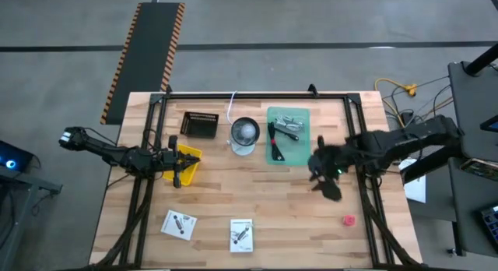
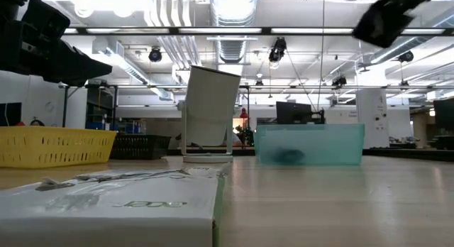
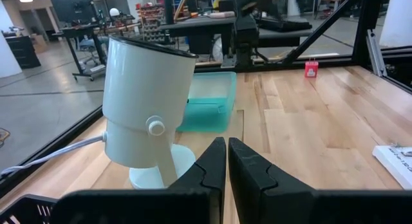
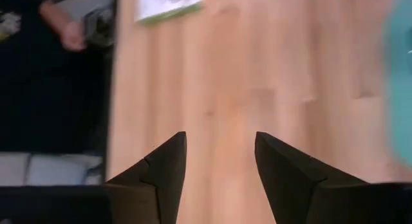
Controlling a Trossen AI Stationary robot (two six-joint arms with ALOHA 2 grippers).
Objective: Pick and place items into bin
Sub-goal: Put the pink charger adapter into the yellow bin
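Near the front edge of the bench two white cards [image 1: 179,224] are seen toward the left corner and a pink lump [image 1: 348,220] toward the right, none yet binned. The right gripper [image 1: 327,177] is held empty above bare wood beside the teal bin [image 1: 303,115], fingers apart. The lump is judged its nearest pick, best approached from above and straddled squarely; the left gripper [image 1: 176,175], fingers together, is parked by the yellow basket [image 1: 191,154].

A white lamp-like device [image 1: 244,135] stood near the middle of the wooden table [image 1: 296,201], its cord trailing toward the far edge. A black crate [image 1: 199,124] sat left of it. A black-and-orange striped mat [image 1: 144,53] lay on the floor beyond.
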